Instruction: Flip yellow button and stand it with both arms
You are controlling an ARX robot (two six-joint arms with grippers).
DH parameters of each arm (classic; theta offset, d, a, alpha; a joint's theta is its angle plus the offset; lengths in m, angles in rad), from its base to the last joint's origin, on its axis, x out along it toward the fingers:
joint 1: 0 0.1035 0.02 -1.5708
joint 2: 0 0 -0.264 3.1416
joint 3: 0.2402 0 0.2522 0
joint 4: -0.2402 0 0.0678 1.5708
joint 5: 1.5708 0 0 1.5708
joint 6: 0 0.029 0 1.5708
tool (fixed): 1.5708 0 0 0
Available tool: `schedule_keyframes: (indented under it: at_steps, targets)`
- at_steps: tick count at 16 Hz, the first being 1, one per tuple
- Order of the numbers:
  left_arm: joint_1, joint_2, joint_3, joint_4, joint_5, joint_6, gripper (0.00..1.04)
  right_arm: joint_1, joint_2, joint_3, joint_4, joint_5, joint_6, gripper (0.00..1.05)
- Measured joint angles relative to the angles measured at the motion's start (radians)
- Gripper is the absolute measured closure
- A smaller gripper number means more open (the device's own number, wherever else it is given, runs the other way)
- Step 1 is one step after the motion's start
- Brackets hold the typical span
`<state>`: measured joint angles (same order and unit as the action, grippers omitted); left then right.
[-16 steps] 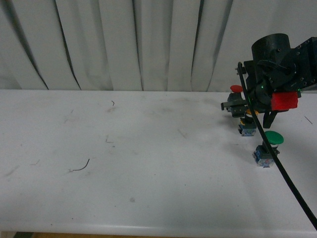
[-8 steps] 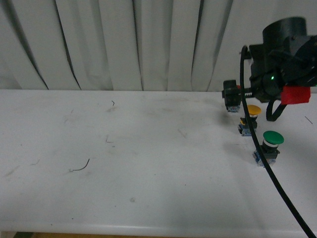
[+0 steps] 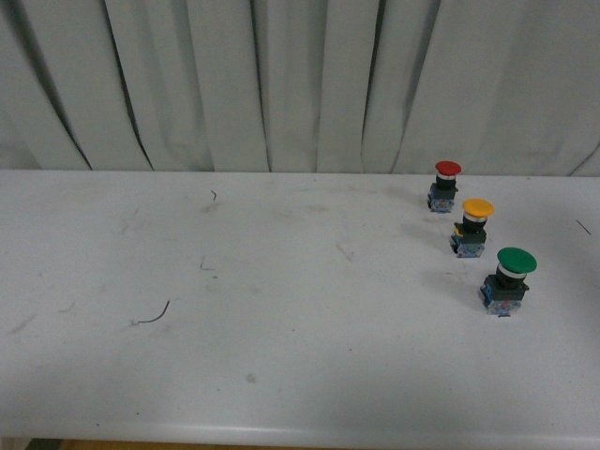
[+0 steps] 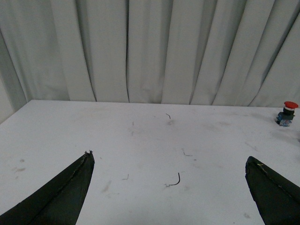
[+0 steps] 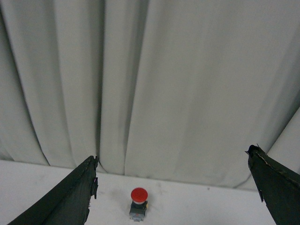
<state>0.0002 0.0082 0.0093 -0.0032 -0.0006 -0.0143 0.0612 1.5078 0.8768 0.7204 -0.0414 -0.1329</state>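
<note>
On bench (image 3: 281, 375): yellow button (image 3: 473, 226) stood upright, cap up, between red button (image 3: 444, 186) and green button (image 3: 506, 279). Left tool (image 4: 168, 187) and right tool (image 5: 173, 192) spread wide, empty. Looked finished; nothing further needed.

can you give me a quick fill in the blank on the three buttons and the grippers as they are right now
1. The yellow button stands upright between the red button and the ____ button.
2. In the front view, ____ arms are visible.
3. The left gripper has its jaws ____ and holds nothing.
4. The only button in the right wrist view, beyond the open right gripper, has a ____ cap.

Missing words: green; no; open; red
</note>
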Motion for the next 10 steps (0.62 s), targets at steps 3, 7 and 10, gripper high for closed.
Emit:
schedule_keyframes:
  at_steps: [3, 7, 10]
  targets:
    - [0.0, 0.0, 0.0, 0.0, 0.001, 0.0, 0.07, 0.025, -0.342, -0.192, -0.205, 0.085, 0.029, 0.2]
    - [0.0, 0.0, 0.0, 0.0, 0.0, 0.0, 0.07, 0.028, -0.926, -0.577, -0.449, 0.131, 0.116, 0.73]
    - [0.0, 0.0, 0.0, 0.0, 0.0, 0.0, 0.07, -0.069, -1.004, -0.65, -0.433, 0.053, 0.121, 1.03]
